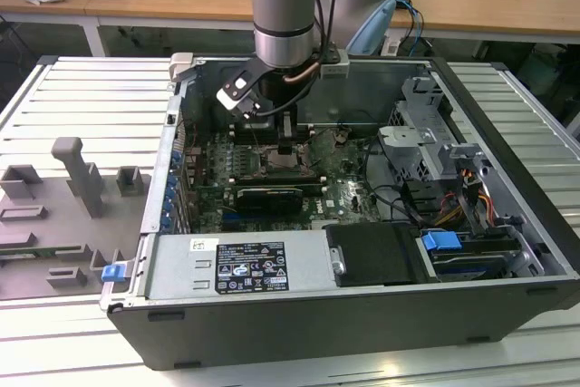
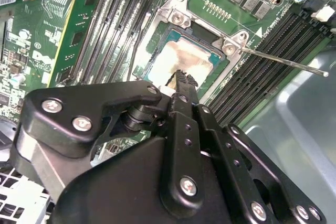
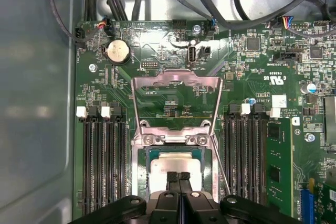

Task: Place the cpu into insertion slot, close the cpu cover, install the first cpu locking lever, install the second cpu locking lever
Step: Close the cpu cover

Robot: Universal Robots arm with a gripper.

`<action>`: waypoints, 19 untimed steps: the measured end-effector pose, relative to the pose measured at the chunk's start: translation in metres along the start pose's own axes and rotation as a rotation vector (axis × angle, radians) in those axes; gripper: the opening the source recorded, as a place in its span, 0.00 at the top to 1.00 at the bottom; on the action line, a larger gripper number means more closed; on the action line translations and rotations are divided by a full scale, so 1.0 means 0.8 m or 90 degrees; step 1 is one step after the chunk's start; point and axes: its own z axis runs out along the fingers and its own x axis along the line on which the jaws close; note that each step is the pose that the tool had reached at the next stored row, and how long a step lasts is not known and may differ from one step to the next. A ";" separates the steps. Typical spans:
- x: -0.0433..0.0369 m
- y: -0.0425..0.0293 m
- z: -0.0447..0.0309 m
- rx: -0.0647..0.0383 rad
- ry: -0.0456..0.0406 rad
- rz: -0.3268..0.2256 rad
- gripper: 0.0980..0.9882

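Note:
The cpu (image 3: 176,164), a pale silver square, lies inside the insertion slot (image 3: 143,140) on the green board. In the second wrist view the cpu (image 2: 178,56) sits framed by the slot's silver rim (image 2: 181,20). The cpu cover (image 3: 176,80) is swung open and stands back from its hinge. My gripper (image 3: 178,176) is shut with its black fingertips pressed together, low over the near edge of the chip and holding nothing. Its tip (image 2: 181,77) hovers at the chip's edge. In the exterior view the gripper (image 1: 288,146) reaches down into the case over the slot (image 1: 292,168). A thin locking lever (image 2: 283,62) sticks out unlatched.
Long black memory slots (image 3: 102,166) flank the socket on both sides. The open computer case (image 1: 272,324) surrounds the board, with cables (image 1: 399,201), drive cages (image 1: 426,133) and a black card (image 1: 267,197) near the socket. Grey fixtures (image 1: 77,174) stand on the table at the exterior view's left.

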 end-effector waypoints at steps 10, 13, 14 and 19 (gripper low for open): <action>0.000 0.0004 -0.0059 0.000 -0.0011 0.000 0.99; 0.000 0.0005 -0.0074 0.000 -0.0015 0.000 0.99; 0.000 0.0005 -0.0077 0.000 -0.0014 0.000 0.99; 0.000 0.0008 -0.0105 0.000 -0.0017 0.000 0.99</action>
